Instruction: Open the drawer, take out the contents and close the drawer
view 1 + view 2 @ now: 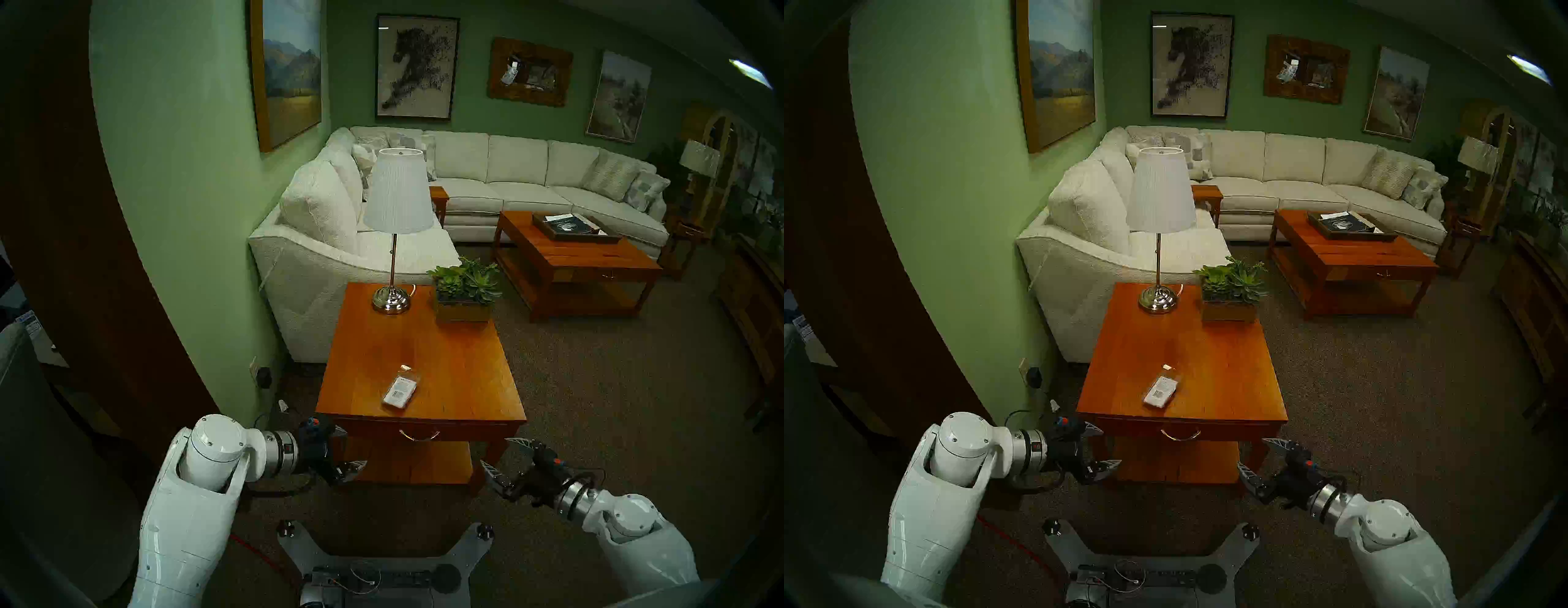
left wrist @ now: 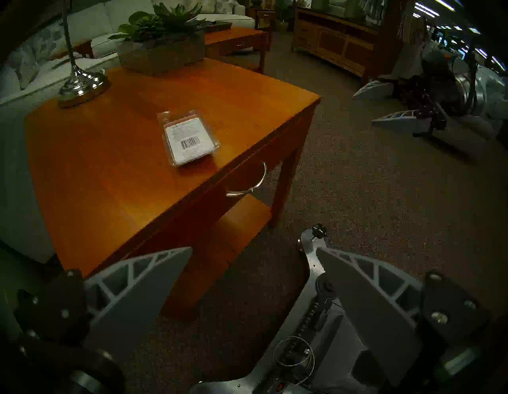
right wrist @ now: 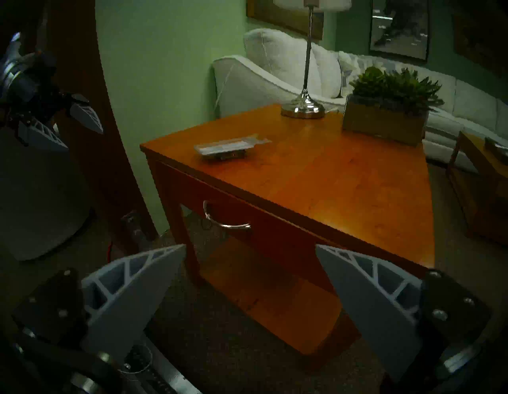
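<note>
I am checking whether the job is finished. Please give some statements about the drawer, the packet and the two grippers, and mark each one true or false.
1. The drawer is shut. True.
2. The packet lies on the lower shelf. False: it lies on the table top.
3. The left gripper is open and holds nothing. True.
4. The right gripper grips the drawer handle. False: it is open, apart from the handle.
5. The lamp stands on the floor. False: on the table.

Lamp (image 1: 394,220) w/ white shade and succulent planter (image 1: 464,293) sit at desk's (image 1: 458,373) far end, well beyond both jaws. White sectional sofa (image 1: 509,170) further back; coffee table (image 1: 572,259) ahead-right of right jaws.
</note>
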### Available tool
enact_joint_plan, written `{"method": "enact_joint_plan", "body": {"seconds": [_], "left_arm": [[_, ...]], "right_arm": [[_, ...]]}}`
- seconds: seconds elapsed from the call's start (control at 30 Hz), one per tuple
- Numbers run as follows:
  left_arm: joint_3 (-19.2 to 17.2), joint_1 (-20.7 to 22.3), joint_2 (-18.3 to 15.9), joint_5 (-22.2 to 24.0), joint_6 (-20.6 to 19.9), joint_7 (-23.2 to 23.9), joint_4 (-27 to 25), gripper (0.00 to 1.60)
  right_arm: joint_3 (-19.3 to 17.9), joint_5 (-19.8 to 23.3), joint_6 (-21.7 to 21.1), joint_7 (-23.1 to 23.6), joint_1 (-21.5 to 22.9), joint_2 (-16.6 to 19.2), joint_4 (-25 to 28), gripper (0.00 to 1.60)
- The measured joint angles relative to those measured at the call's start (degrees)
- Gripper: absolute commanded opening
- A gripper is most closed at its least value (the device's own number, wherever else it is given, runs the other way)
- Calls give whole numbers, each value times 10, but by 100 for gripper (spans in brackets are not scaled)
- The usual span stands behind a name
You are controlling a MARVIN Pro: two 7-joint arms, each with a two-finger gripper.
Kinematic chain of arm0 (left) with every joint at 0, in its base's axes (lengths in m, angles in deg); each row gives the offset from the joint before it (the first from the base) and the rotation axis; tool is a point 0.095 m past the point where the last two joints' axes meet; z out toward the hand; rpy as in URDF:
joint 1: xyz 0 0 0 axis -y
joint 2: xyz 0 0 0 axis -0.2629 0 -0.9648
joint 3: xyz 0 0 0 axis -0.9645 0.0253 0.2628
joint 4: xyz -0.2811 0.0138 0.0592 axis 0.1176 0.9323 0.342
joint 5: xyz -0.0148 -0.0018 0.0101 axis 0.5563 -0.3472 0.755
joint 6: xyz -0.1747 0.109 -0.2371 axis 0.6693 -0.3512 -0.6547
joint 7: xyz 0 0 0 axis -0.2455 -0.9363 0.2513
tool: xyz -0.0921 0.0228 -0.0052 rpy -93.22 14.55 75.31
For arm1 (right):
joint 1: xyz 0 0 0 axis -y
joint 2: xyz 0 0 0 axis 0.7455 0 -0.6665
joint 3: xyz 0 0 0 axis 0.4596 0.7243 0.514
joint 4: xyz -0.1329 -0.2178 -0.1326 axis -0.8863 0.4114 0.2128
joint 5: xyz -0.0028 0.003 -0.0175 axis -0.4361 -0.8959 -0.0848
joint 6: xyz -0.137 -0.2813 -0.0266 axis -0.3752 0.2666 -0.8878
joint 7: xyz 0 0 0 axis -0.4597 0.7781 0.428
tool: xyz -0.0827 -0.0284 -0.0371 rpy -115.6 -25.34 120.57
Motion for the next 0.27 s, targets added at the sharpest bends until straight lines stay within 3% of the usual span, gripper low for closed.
{"method": "enact_joint_plan", "body": {"seconds": [0.27], "left_arm": [[-1,0,1,0,0,1,-1,160]], "right_arm": [[-34,15,59,-6,-54,-11,48,160]]}}
